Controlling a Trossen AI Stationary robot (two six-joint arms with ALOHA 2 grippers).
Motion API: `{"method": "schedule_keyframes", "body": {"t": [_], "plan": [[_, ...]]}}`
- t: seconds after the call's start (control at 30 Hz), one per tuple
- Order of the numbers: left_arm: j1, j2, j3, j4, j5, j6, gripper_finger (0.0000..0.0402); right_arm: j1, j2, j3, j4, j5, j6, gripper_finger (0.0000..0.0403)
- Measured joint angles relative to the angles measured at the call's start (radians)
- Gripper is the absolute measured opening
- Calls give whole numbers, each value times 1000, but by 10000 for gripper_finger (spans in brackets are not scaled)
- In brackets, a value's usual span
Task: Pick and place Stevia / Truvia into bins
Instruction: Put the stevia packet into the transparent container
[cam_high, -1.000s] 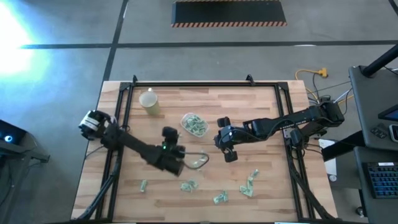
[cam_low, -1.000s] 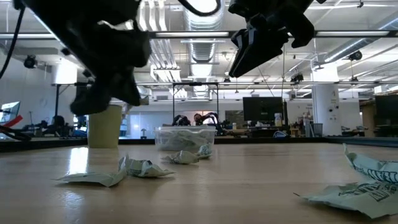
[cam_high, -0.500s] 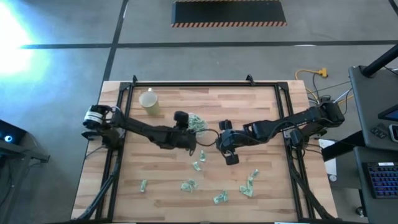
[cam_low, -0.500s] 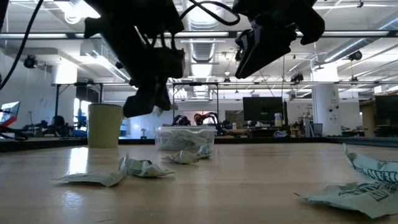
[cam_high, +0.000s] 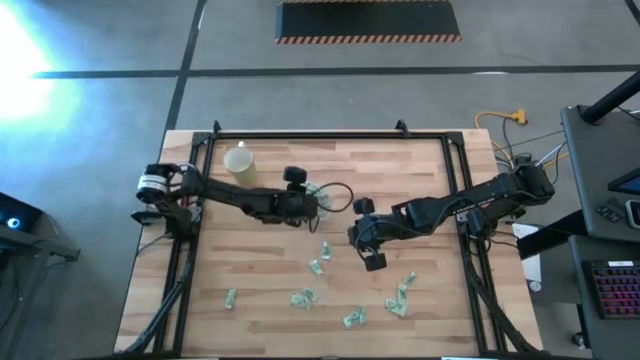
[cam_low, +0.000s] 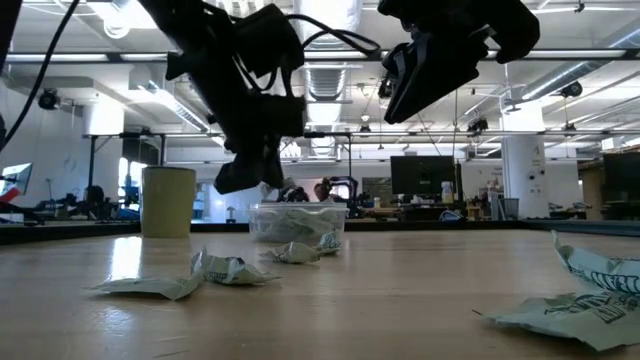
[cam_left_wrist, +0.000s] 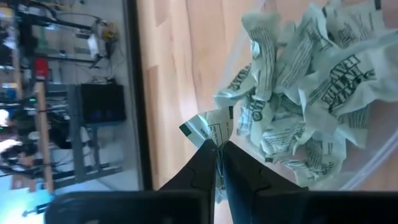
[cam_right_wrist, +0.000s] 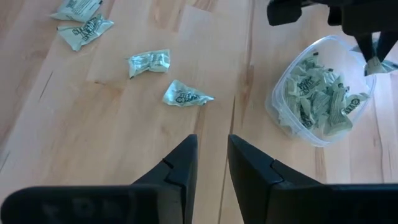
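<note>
Within the last second the left gripper (cam_left_wrist: 217, 149) has swung from mid-tabletop to above the clear tub (cam_right_wrist: 323, 93), fingers closed on 1 Stevia sachet (cam_left_wrist: 208, 129), ready to drop. The right gripper (cam_right_wrist: 211, 163), fingers partly open and empty, hovers over loose sachets (cam_high: 318, 266).

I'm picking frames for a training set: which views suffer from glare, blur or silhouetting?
High view: strong white glare floods the upper left floor; the table is evenly lit. Low view: both arms are backlit silhouettes against ceiling lights, and the near sachet is soft. Left wrist view: sachets in the clear tub read sharp, while the room behind is blurred. Right wrist view: clear, with no glare.
</note>
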Motion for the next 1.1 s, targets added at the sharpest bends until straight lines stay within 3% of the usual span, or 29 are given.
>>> {"method": "schedule_keyframes", "body": {"t": [0.2, 0.67, 0.83, 1.1], "plan": [[31, 0, -10, 10, 115, -1, 23, 0, 0, 0, 0, 0, 0, 73], [32, -4, -10, 42, 79, 0, 95, 0, 0, 0, -4, 0, 4, 77], [4, -58, -8, -55, 74, -40, 95, 4, 0, 0, -37, 0, 35, 71], [-71, -220, -17, -287, 90, -293, 95, 42, 0, -22, -56, -3, 72, 77]]}}
